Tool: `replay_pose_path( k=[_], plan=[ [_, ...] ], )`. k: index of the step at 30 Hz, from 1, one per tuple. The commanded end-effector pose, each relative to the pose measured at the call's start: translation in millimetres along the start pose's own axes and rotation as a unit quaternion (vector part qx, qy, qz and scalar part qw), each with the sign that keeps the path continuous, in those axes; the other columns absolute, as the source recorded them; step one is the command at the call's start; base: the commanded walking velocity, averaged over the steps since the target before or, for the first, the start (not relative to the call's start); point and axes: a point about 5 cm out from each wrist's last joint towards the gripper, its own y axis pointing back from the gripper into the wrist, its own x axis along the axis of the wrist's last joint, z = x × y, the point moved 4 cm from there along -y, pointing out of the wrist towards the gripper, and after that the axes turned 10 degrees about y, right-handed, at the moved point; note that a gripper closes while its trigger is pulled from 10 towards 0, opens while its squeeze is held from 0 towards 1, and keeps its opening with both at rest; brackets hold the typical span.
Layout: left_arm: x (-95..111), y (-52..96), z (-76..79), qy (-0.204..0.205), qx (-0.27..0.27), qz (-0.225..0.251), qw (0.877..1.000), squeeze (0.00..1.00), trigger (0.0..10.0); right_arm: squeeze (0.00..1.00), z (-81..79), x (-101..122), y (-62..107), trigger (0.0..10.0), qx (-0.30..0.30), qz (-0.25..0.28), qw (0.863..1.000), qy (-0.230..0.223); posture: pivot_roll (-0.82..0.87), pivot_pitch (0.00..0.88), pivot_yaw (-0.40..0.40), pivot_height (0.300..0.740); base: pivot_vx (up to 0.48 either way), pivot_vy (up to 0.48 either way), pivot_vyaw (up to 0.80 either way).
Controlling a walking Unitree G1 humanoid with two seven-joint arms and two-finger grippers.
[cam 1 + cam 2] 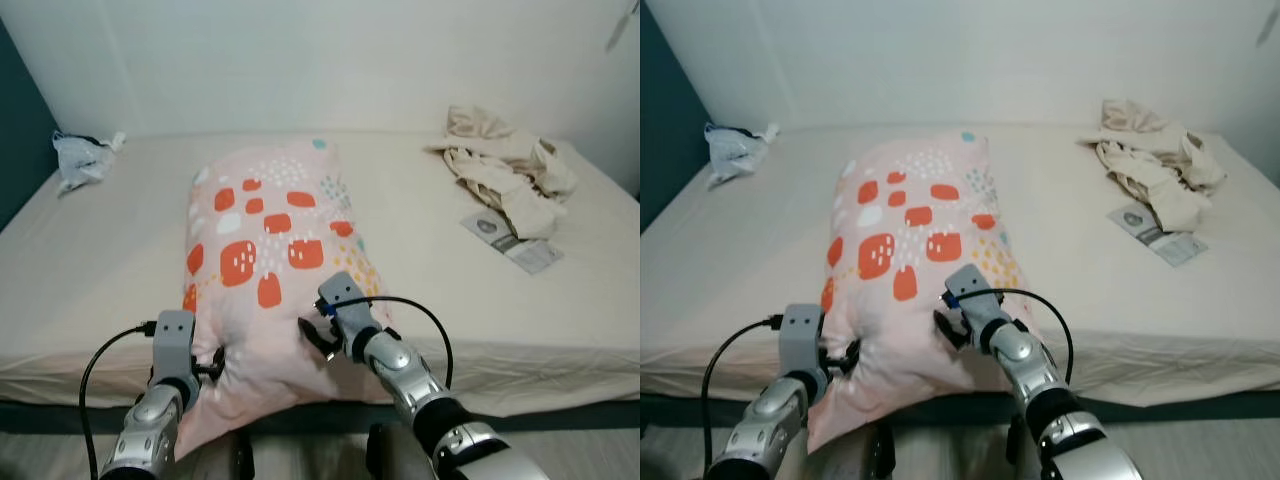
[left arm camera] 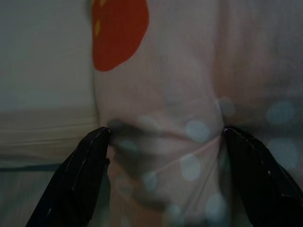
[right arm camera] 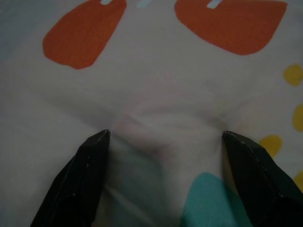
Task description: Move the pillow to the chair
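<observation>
A pink pillow [image 1: 270, 240] with orange-red patches lies lengthwise on the bed [image 1: 100, 270], and its near end hangs over the bed's front edge. My left gripper [image 1: 210, 365] is at the pillow's near left corner. In the left wrist view its fingers [image 2: 90, 156] are spread wide, with puckered pillow cloth [image 2: 165, 142] between the tips. My right gripper [image 1: 318, 335] presses into the pillow's near right part. It too is open, its fingers [image 3: 85, 165] far apart on the cloth [image 3: 161, 123].
A heap of beige clothes [image 1: 510, 170] and a flat printed packet [image 1: 510, 240] lie on the bed's right side. A crumpled plastic bag [image 1: 82, 158] sits at the far left corner, beside a dark teal wall [image 1: 20, 140]. A white wall runs behind the bed.
</observation>
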Motion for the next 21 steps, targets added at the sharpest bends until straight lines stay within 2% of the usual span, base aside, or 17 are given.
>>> replay_pose_path(
  k=[1,4,6,9,12,13,16,17,18,20,21],
  plan=[
    [-4.1,3.7,-4.7,0.001,-0.006,-0.012,1.000,0.00,10.0,0.00,-5.1,7.8,-3.5,10.0,0.019,0.009,1.000,0.012,0.01,0.105,-0.030,0.592,0.000,0.000,0.00],
    [-2.8,6.7,-7.3,0.007,-0.019,-0.011,1.000,0.00,10.0,0.00,-11.3,14.6,-5.1,10.0,0.049,0.023,0.998,0.019,0.01,0.105,-0.030,0.592,0.000,0.000,0.00],
    [6.5,11.6,-15.7,0.041,-0.034,0.005,0.999,0.00,10.0,0.00,-30.1,24.2,-1.9,10.0,0.138,0.051,0.987,0.061,0.01,0.109,-0.044,0.592,0.000,0.000,0.00],
    [18.7,18.7,-16.8,0.079,-0.080,0.021,0.993,0.00,10.0,0.00,-43.7,26.4,3.1,10.0,0.211,0.051,0.973,0.080,0.02,0.108,-0.054,0.592,0.000,0.000,0.00],
    [18.7,18.7,-16.8,0.079,-0.080,0.021,0.993,0.00,10.0,0.00,-43.7,26.4,3.1,10.0,0.211,0.051,0.973,0.080,0.02,0.108,-0.054,0.592,0.000,0.000,0.00],
    [22.7,28.6,-16.4,0.088,-0.130,0.015,0.987,0.00,10.0,0.00,-52.9,20.4,8.4,10.0,0.266,0.027,0.957,0.109,0.02,0.107,-0.060,0.592,0.000,0.000,0.00],
    [21.8,33.4,-17.1,0.085,-0.148,0.006,0.985,0.00,10.0,0.00,-56.4,15.7,10.8,10.0,0.288,0.011,0.950,0.124,0.02,0.107,-0.060,0.592,0.000,0.000,0.00],
    [16.4,40.1,-19.6,0.069,-0.167,-0.015,0.983,0.00,10.0,0.00,-61.5,5.4,15.4,10.0,0.318,-0.017,0.935,0.157,0.02,0.105,-0.062,0.592,0.000,0.000,0.00],
    [16.4,40.1,-19.6,0.069,-0.167,-0.015,0.983,0.00,10.0,0.00,-61.5,5.4,15.4,10.0,0.318,-0.017,0.935,0.157,0.02,0.105,-0.062,0.592,0.000,0.000,0.00],
    [7.0,50.6,-26.7,0.045,-0.185,-0.046,0.981,0.00,10.0,0.00,-62.6,-19.0,21.4,10.0,0.341,-0.081,0.912,0.212,0.02,0.103,-0.064,0.592,0.000,0.000,0.00],
    [6.5,54.1,-33.4,0.042,-0.180,-0.051,0.981,0.00,10.0,0.00,-59.4,-28.0,22.6,10.0,0.335,-0.106,0.908,0.228,0.02,0.102,-0.065,0.592,0.000,0.000,0.00]
  ],
)
